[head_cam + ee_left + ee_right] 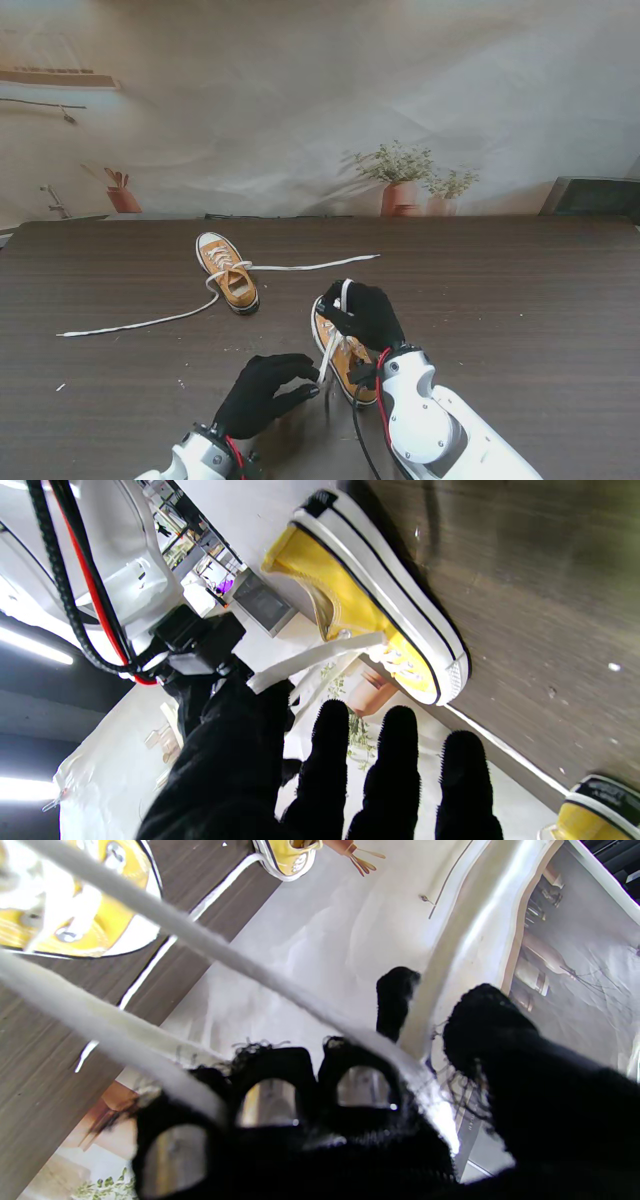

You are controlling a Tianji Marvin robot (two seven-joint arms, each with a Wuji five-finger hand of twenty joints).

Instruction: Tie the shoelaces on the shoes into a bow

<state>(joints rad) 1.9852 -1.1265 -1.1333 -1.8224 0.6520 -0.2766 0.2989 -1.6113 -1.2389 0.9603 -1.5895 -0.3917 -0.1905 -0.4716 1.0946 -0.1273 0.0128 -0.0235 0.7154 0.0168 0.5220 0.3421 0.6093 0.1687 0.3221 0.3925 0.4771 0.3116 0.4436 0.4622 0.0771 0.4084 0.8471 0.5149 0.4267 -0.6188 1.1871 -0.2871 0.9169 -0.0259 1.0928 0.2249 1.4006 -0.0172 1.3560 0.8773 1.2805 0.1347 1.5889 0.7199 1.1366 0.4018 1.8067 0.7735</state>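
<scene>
On the far left of the dark wooden tabletop (pixel 520 300) I see a long white lace (pixel 140 322) trailing loose from the far shoe (pixel 228 271), a yellow sneaker with a white sole lying well away from me, left of centre. Its other lace end (pixel 315 265) runs off to the right along the tabletop.

Nearer to me, my left hand (pixel 262 392), in a black glove, hovers just left of the near shoe (pixel 340 350). Its fingers (pixel 392 760) are spread and curled loosely around nothing, so I read it as released; in the left wrist view the thumb sits close to a strip of white lace but I cannot tell whether it touches it.

The near shoe, the same yellow kind, lies right of centre with its toe pointing away from me. My right hand (pixel 365 315) sits over its front half, clenched on the shoe's white shoelace (pixel 344 295). In the right wrist view the lace strands (pixel 240 967) run taut from the shoe's eyelets into the curled fingers (pixel 395 995), one strand pinched between thumb and forefinger
</scene>
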